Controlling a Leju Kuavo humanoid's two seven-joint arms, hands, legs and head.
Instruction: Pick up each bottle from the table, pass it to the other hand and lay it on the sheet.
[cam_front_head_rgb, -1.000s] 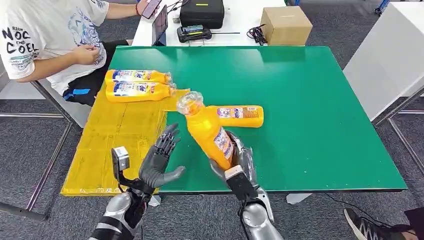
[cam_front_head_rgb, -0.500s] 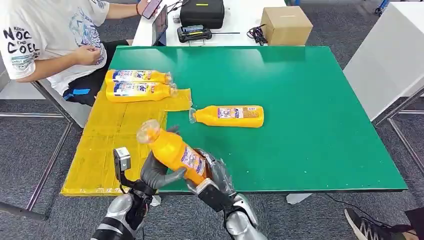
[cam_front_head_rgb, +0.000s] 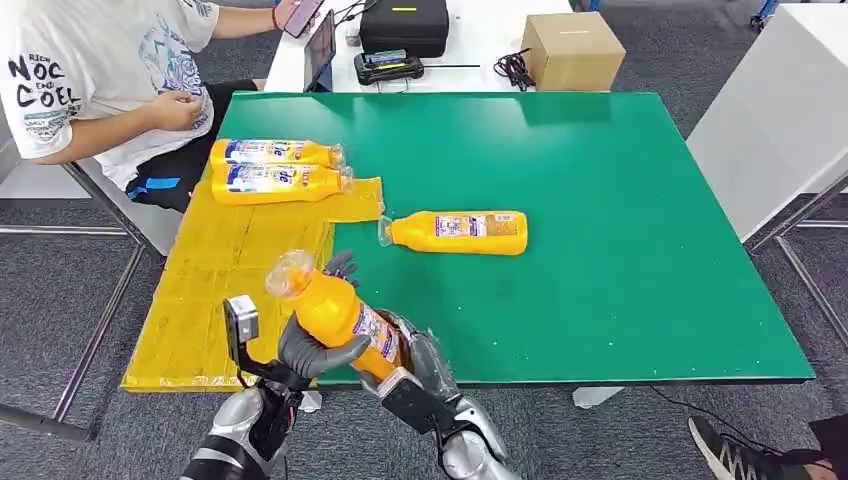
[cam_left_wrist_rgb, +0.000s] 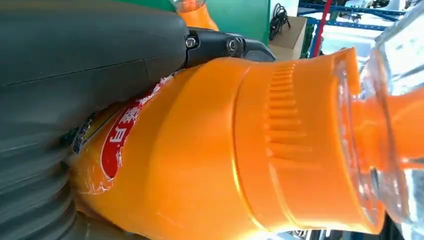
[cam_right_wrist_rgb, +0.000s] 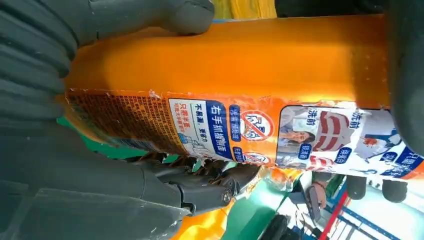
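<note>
An orange bottle (cam_front_head_rgb: 335, 310) with a clear cap hangs tilted over the table's near left corner, cap toward the yellow sheet (cam_front_head_rgb: 230, 290). My right hand (cam_front_head_rgb: 425, 360) grips its base. My left hand (cam_front_head_rgb: 310, 350) wraps its upper body, thumb in front and fingers behind. The left wrist view has the thumb (cam_left_wrist_rgb: 90, 50) pressed on the bottle (cam_left_wrist_rgb: 225, 150). In the right wrist view the right hand (cam_right_wrist_rgb: 75, 200) clasps the labelled body (cam_right_wrist_rgb: 240, 65). Another orange bottle (cam_front_head_rgb: 455, 232) lies on the green table (cam_front_head_rgb: 600, 200). Two bottles (cam_front_head_rgb: 275, 152) (cam_front_head_rgb: 280, 183) lie side by side on the sheet's far end.
A person in a white shirt (cam_front_head_rgb: 90, 70) sits at the table's far left corner, close to the sheet. A cardboard box (cam_front_head_rgb: 572, 48) and a black case (cam_front_head_rgb: 403, 25) stand on a white table behind. A white cabinet (cam_front_head_rgb: 790, 110) stands to the right.
My right hand swung the bottle left and down to my left hand. The left hand, spread open before, has closed around the bottle.
</note>
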